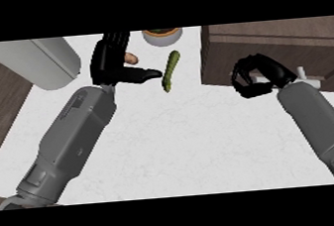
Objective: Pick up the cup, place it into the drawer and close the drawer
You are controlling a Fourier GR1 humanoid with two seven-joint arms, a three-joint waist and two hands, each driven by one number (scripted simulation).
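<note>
Pick-up step: your left hand [111, 64] wrapped the cup [130, 57]; right hand [255, 78] curled empty. Next needed carrying right to the drawer [282, 46].

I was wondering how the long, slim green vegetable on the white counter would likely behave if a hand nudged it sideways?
The long green vegetable looks slim and round-bodied, so it would probably roll or pivot on the smooth white counter rather than tip. Its single gentle curve suggests it is stiff, not floppy. Being so thin, it is likely light.
</note>
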